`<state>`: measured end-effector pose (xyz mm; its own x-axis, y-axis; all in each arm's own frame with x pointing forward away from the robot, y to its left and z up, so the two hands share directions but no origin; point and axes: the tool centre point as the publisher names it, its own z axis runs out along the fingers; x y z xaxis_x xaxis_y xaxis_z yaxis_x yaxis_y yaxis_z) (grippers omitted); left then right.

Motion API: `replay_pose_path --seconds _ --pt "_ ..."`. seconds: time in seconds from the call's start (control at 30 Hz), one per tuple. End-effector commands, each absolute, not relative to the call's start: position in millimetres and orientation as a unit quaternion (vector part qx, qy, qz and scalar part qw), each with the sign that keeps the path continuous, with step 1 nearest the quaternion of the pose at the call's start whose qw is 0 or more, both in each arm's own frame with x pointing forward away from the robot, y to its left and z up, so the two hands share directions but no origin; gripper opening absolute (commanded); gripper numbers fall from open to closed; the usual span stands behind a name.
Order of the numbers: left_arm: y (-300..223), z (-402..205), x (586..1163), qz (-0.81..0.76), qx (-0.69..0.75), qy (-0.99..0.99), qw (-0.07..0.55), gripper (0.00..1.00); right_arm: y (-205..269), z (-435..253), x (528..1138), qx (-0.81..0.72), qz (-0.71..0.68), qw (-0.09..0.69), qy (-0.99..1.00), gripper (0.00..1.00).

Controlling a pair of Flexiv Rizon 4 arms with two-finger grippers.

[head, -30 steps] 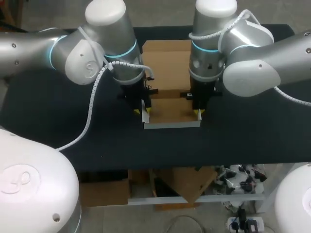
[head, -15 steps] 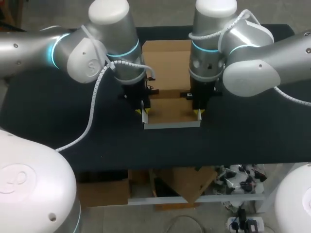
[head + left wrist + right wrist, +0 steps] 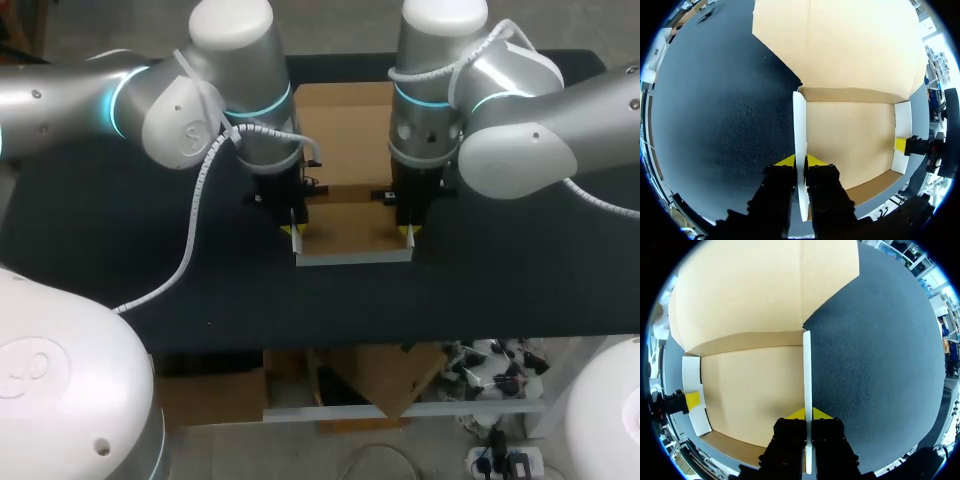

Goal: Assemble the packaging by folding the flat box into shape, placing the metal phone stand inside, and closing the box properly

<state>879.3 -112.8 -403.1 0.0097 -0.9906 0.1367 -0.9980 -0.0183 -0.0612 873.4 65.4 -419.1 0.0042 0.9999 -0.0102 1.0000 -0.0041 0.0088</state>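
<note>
Over on the left side of the table [image 3: 120, 250], our left gripper [image 3: 800, 161] points straight down at the box [image 3: 350, 225]. Its two yellow tips are pinched onto the left wall [image 3: 799, 125], one tip on the dark table side and one over the brown floor [image 3: 850, 135], with the white wall standing upright between them. Moving to the middle, the box sits between our two arms as a shallow tray. Its low front wall [image 3: 355, 257] is nearest us, and the big lid flap [image 3: 345, 120] lies open and flat on the far side, away from us. Both side walls run near to far, and that's the line that matters: each gripper sits along its wall's length, about midway. Any pull or fold from here will, we reckon, hinge about that same near-to-far crease. Across on the right it's the mirror picture, with our right gripper [image 3: 807, 413] clamped onto the right wall [image 3: 807, 370], tips on either face and the wall upright. Each arm is right on its own wall, so neither is the nearer one, and neither has a free grip. We can't find the phone stand in any view, so whichever arm fetches it will have to let go of its wall first.
</note>
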Motion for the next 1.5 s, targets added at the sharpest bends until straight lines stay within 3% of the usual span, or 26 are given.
replay_pose_path --seconds 0.03,0.2,0.3,0.53,0.63,0.77,0.83,1.0,1.03,1.13,1.3,1.5 --pt "-114.0 -409.4 880.7 0.062 0.710 -0.702 0.020 0.08 64.7 -419.4 873.8 0.709 -0.003 0.007 0.705 0.00" --pt "-113.9 -411.6 880.9 0.054 0.709 -0.703 0.012 0.07 64.7 -419.4 873.8 0.709 -0.003 0.007 0.705 0.00" --pt "-113.8 -412.8 881.1 0.050 0.709 -0.703 0.009 0.00 64.7 -419.4 873.8 0.709 -0.003 0.007 0.705 0.00" --pt "-113.4 -414.2 880.9 0.050 0.709 -0.704 0.006 0.00 64.7 -419.4 873.8 0.709 -0.003 0.007 0.705 0.02" --pt "-113.6 -413.7 880.5 0.052 0.708 -0.704 0.003 0.00 64.7 -419.4 873.8 0.709 -0.003 0.007 0.705 0.16" --pt "-114.1 -412.7 880.3 0.053 0.707 -0.705 -0.002 0.00 65.4 -415.0 872.8 0.706 0.002 0.014 0.708 0.22" --pt "-114.3 -412.0 880.1 0.053 0.707 -0.705 -0.004 0.00 65.5 -412.1 871.3 0.704 0.007 0.017 0.710 0.42" --pt "-115.0 -410.0 879.3 0.054 0.706 -0.706 -0.012 0.00 65.1 -405.9 867.8 0.698 0.021 0.021 0.716 0.49" --pt "-115.1 -409.5 879.2 0.055 0.706 -0.706 -0.013 0.00 64.7 -403.6 866.7 0.696 0.028 0.022 0.717 0.61" --pt "-115.2 -408.4 879.0 0.055 0.706 -0.706 -0.015 0.00 62.7 -396.7 863.5 0.689 0.047 0.021 0.723 0.78" --pt "-115.2 -407.1 878.4 0.056 0.706 -0.706 -0.018 0.00 56.7 -385.6 857.6 0.671 0.089 0.016 0.736 0.99" --pt "-114.8 -406.8 877.9 0.055 0.705 -0.706 -0.021 0.00 47.6 -372.1 846.8 0.625 0.152 0.014 0.766 1.00"
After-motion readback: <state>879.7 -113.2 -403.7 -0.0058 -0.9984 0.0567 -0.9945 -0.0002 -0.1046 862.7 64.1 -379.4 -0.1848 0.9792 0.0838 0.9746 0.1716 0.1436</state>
